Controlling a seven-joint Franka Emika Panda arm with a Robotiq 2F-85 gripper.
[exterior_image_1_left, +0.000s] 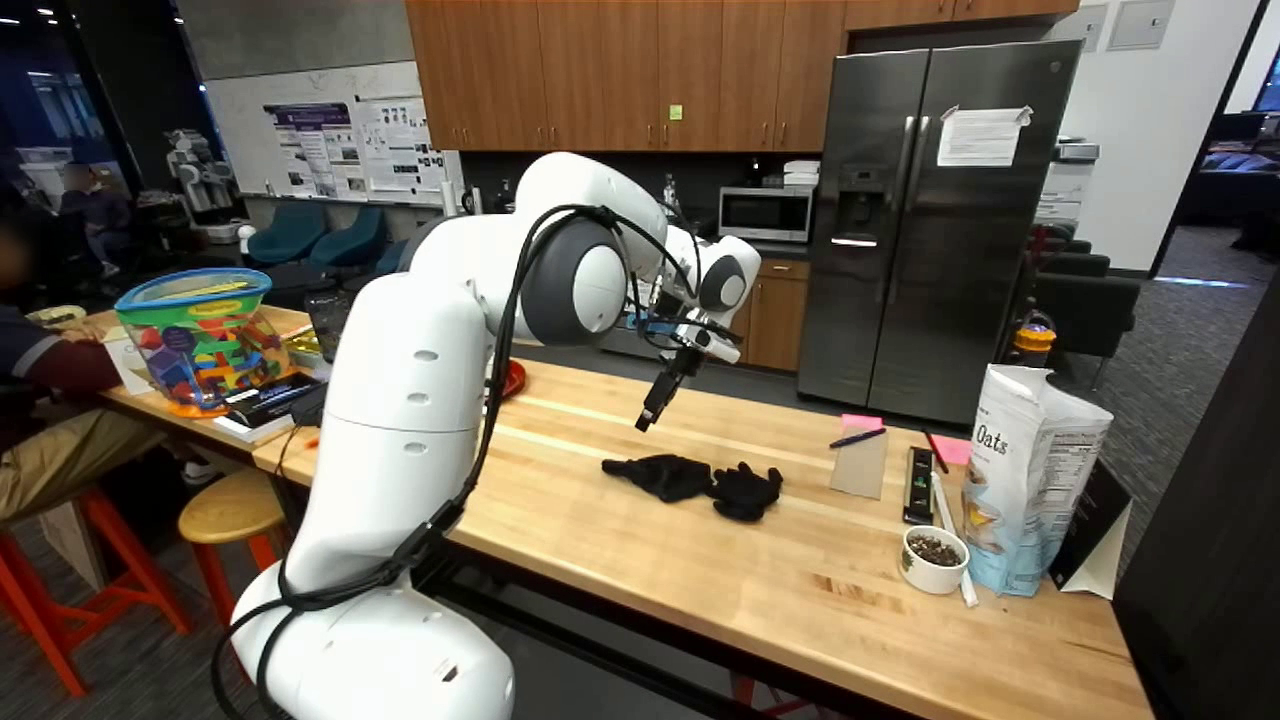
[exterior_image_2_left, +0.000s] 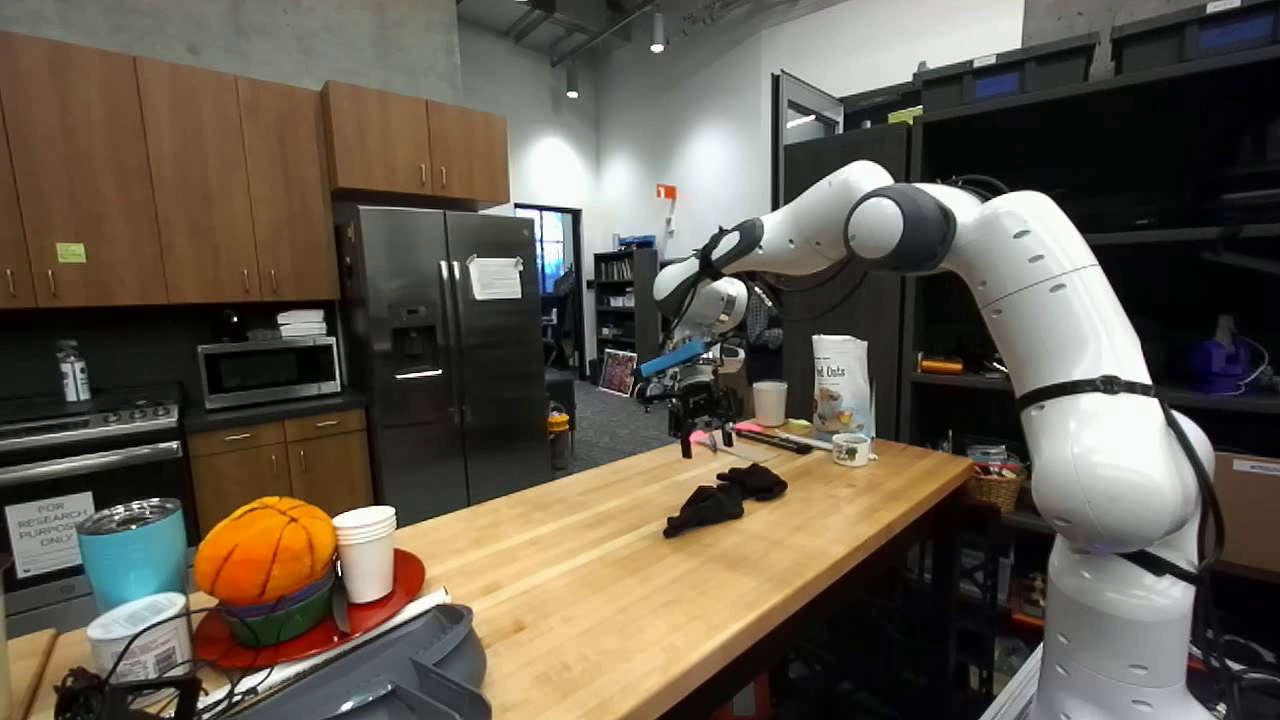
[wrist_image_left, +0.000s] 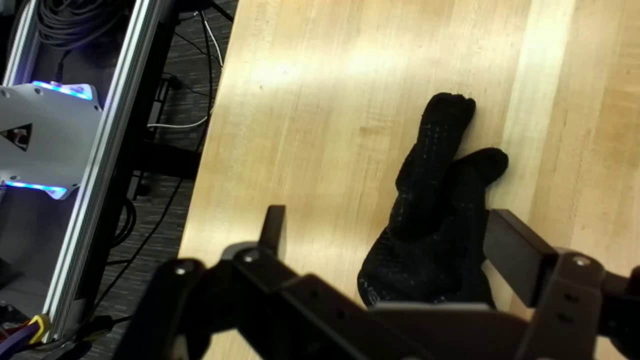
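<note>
From left to right in an exterior view: a clear tub (exterior_image_1_left: 215, 350) with a blue rim is holding coloured blocks. The white arm (exterior_image_1_left: 410, 400) is arching over the wooden bench (exterior_image_1_left: 800, 580). A red plate (exterior_image_1_left: 514, 378) is showing partly behind the arm. The tool (exterior_image_2_left: 707, 442) is hanging above the bench in both exterior views; its two fingers are standing wide apart. The black cloth (exterior_image_1_left: 670, 480) is lying in two adjoining bunches on the bench, below the tool; a gap is separating it from the fingertips. In the wrist view, part of the cloth is appearing between the fingers, nearer the one at that view's right. Farther right, a blue pen (exterior_image_1_left: 857, 438) is lying across a brown card (exterior_image_1_left: 858, 472). Next, a white cup (exterior_image_1_left: 935, 575) is holding dark bits, and an oats bag (exterior_image_1_left: 1010, 500) is standing just beside it. A black folded card (exterior_image_1_left: 1092, 535) is standing at the far right, next to the bag.
</note>
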